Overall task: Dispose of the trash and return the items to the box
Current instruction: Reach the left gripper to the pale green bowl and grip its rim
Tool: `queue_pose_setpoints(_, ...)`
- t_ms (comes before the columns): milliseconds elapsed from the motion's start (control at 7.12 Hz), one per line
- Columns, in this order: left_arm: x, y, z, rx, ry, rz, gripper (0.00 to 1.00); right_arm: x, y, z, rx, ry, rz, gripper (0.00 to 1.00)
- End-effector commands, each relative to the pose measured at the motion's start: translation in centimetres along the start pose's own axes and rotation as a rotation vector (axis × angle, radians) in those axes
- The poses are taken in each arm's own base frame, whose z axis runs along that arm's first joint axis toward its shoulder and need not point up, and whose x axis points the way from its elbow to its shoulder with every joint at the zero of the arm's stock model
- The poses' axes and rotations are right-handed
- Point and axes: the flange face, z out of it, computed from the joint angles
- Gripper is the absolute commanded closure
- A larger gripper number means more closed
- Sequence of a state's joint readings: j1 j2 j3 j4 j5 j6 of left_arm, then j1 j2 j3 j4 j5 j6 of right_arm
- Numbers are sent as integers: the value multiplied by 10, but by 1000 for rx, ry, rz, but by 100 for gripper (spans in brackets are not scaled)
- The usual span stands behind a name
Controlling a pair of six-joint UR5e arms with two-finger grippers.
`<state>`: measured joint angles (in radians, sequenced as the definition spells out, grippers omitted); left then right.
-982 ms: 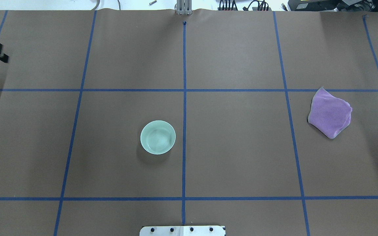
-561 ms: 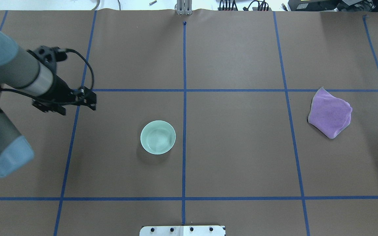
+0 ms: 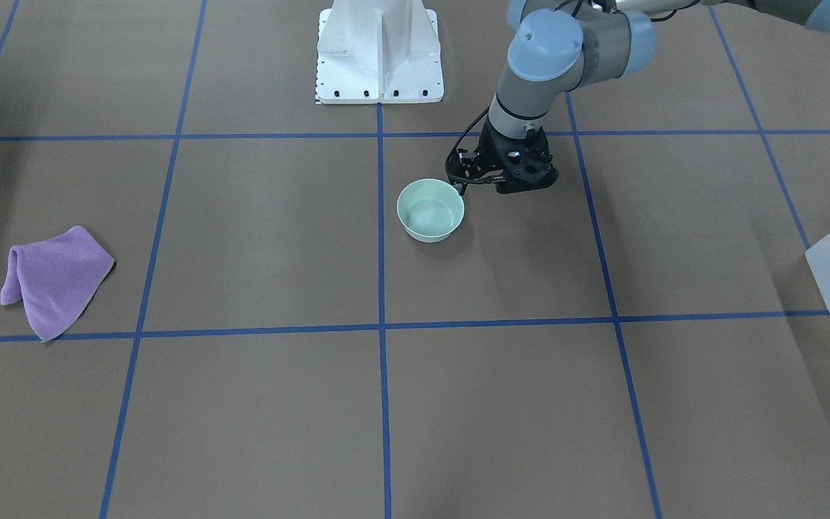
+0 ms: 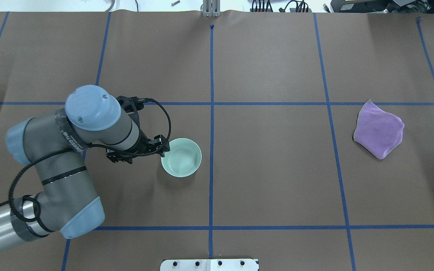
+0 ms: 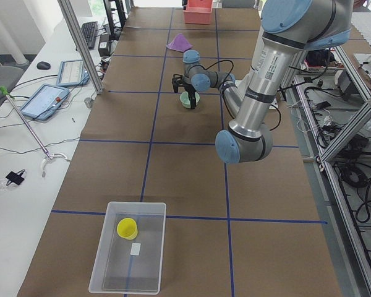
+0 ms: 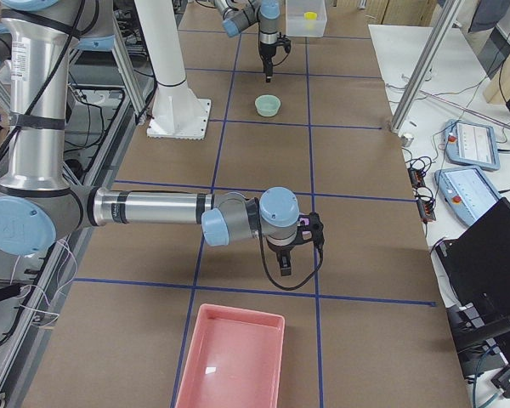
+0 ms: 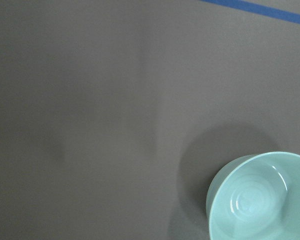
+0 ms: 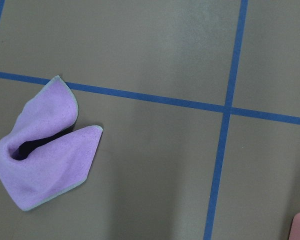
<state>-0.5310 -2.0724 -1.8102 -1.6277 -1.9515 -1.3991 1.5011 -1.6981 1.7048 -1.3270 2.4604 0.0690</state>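
Pickup is judged not yet in hand: the mint-green bowl [image 4: 182,158] is seen on the surface, the left gripper [image 4: 161,147] held just beside its rim, fingers' state cannot be told, a rim grasp needed next.

Glossy bowl [image 4: 181,158], fuzzy purple cloth [image 4: 378,131], matt brown paper [image 4: 269,169]

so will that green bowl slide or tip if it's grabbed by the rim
Probably stiff: the bowl keeps a clean round rim, so a pinch should not flex it. Its glossy inside hints at a slippery grip. It sits low and wide, so a push would likelier slide it than tip it.
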Motion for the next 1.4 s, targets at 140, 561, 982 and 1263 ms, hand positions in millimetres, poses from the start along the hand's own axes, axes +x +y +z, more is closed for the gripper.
queue_pose_setpoints(140, 15, -7, 37, 7, 16, 4, 21, 0, 0, 1, -2, 1, -1, 0)
queue_pose_setpoints(561, 21, 3, 36, -2, 31, -14, 100, -1, 0, 2, -3, -1, -2, 0)
queue_pose_setpoints(982, 22, 6, 24, -3, 54, 1, 100, -3, 0, 2, -4, -3, -6, 0)
queue_pose_setpoints(1263, -15, -4, -33, 2, 112, 22, 100, -2, 0, 2, -4, -2, -6, 0)
